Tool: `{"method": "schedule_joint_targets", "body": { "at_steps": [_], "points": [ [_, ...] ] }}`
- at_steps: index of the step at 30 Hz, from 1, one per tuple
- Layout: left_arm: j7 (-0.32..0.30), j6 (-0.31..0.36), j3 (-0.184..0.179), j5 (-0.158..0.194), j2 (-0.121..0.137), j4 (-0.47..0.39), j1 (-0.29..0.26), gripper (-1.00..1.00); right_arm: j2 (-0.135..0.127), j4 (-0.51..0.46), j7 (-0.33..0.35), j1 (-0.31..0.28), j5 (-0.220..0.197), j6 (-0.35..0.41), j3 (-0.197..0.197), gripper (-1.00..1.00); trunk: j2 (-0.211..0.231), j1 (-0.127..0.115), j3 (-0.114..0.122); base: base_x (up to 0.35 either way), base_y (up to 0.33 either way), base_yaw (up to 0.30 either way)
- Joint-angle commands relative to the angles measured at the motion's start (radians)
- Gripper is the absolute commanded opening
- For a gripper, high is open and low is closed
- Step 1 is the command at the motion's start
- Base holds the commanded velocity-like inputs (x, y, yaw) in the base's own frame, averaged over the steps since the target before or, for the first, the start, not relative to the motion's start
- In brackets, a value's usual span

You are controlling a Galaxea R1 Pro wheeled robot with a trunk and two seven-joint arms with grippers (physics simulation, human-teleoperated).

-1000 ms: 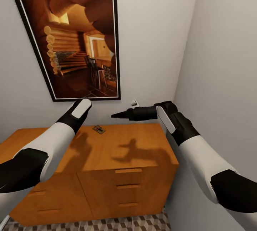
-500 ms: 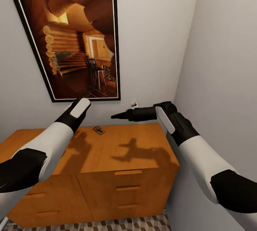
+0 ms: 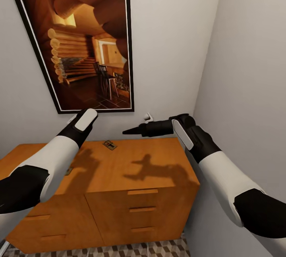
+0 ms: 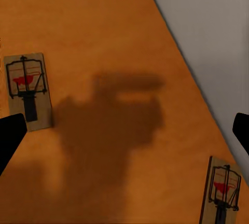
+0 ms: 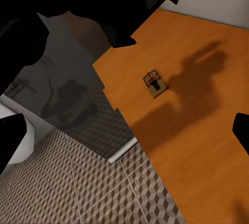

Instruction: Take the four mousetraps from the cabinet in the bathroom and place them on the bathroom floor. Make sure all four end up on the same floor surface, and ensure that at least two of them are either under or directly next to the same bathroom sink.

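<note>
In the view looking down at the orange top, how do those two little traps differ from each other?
The first mousetrap lies out on the open cabinet top; the second mousetrap sits close to the wall edge. The first shows whole; the second is cut off by the picture's edge. Both are tan boards with dark wire and a red patch, lying flat and roughly parallel.

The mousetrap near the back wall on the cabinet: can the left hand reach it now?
Probably yes. The mousetrap lies flat on the bare cabinet top, and the left hand hangs open above that top with nothing between them.
</note>
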Motion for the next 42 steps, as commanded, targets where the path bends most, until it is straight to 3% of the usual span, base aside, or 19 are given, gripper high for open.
{"method": "schedule_joint_targets", "body": {
  "at_steps": [1, 13, 22, 31, 42],
  "points": [
    [0.007, 0.01, -0.008, 0.006, 0.004, -0.003, -0.001, 1.0, 0.0, 0.001, 0.002, -0.001, 0.0, 0.004, 0.0, 1.0, -0.001, 0.0, -0.001, 0.0, 0.0, 0.0],
    [0.067, 0.013, -0.007, 0.005, 0.018, -0.026, -0.001, 1.0, 0.0, 0.003, 0.001, -0.001, -0.001, 0.004, 0.001, 1.0, -0.001, 0.0, -0.001, 0.0, 0.0, 0.0],
    [0.091, 0.014, -0.011, 0.003, 0.049, -0.025, -0.001, 1.0, 0.0, 0.002, 0.001, 0.012, 0.0, 0.004, 0.002, 1.0, -0.001, 0.0, -0.001, 0.006, 0.0, 0.0],
    [0.089, 0.013, -0.016, -0.012, 0.1, -0.009, 0.001, 1.0, 0.0, 0.002, 0.001, 0.029, 0.0, -0.015, 0.002, 1.0, -0.001, 0.0, -0.001, 0.118, 0.0, 0.0],
    [0.092, 0.012, -0.017, -0.02, 0.109, 0.019, 0.002, 1.0, 0.0, 0.001, 0.001, 0.033, 0.0, -0.023, 0.002, 1.0, -0.001, 0.0, -0.001, 0.084, 0.0, 0.0]
  ]
}}
